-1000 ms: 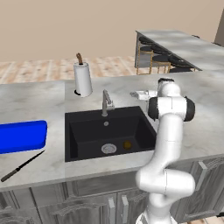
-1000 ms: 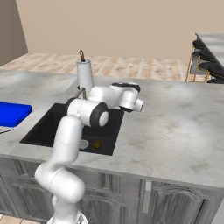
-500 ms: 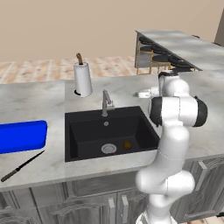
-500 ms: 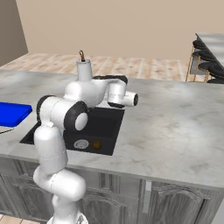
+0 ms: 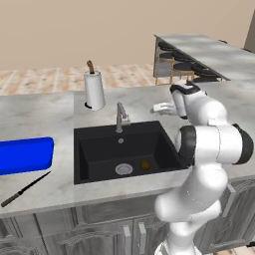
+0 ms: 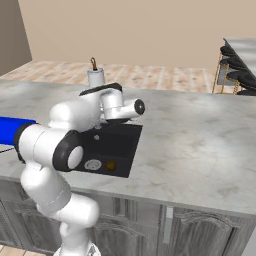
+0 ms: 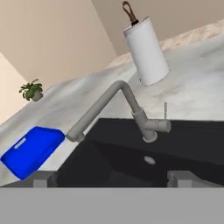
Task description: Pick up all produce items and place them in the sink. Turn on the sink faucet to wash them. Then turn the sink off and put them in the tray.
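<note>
Looking from the left base view, the produce [image 5: 145, 164] lies on the floor of the sink [image 5: 99, 158], just right of the drain [image 5: 124, 169], so the tap is the likely next step; the faucet [image 5: 120, 117] stands at the sink's far rim, the paper roll [image 5: 94, 89] further back on the counter [image 5: 45, 112], the tray [image 5: 25, 155] well to the left and a knife [image 5: 25, 189] near the front edge. From the right base view, the arm is folded over the sink's left side with the hand turned toward the faucet, the produce [image 6: 111, 165] shows beside the drain [image 6: 93, 164], and a slice of the tray [image 6: 9, 131] sits at far left. In the hand view the gripper [image 7: 109, 178] has its jaws spread wide with nothing between them; its tips [image 7: 43, 179] frame the faucet [image 7: 131, 109], whose spout reaches out toward the tray [image 7: 33, 148] side and whose short lever sticks out at the base. The risk I see: the lever is small, so the wide jaws could slip past it or shove the spout instead, leaving the water off; a careless sweep could also clip the paper roll [image 7: 145, 50] behind.
</note>
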{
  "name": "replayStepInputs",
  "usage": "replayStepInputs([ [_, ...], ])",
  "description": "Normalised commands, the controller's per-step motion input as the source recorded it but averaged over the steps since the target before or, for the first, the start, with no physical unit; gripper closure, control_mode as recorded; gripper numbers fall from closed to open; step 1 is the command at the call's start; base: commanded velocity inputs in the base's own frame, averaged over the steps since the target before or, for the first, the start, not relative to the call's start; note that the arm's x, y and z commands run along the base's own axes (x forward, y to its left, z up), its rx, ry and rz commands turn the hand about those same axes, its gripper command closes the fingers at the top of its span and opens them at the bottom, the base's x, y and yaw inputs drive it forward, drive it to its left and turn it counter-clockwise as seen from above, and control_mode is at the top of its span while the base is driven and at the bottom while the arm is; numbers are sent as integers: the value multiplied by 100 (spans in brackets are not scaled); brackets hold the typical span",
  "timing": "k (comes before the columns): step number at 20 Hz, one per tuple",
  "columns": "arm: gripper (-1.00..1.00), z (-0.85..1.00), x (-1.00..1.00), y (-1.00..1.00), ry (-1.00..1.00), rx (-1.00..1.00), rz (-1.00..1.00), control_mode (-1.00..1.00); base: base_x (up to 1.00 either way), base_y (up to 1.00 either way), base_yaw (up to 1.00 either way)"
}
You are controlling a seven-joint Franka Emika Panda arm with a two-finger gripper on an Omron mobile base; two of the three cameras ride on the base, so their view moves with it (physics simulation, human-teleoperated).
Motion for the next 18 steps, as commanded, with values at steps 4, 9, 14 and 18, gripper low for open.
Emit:
replayStepInputs([
  [4,-100,0,-50,3,28,-13,-27,-100,0,0,0],
  [9,-100,-15,-50,0,20,-13,-18,-100,0,0,0],
  [14,-100,-30,-26,0,6,-9,-1,-100,0,0,0],
  [18,-100,-20,-1,0,0,-11,-1,-100,0,0,0],
])
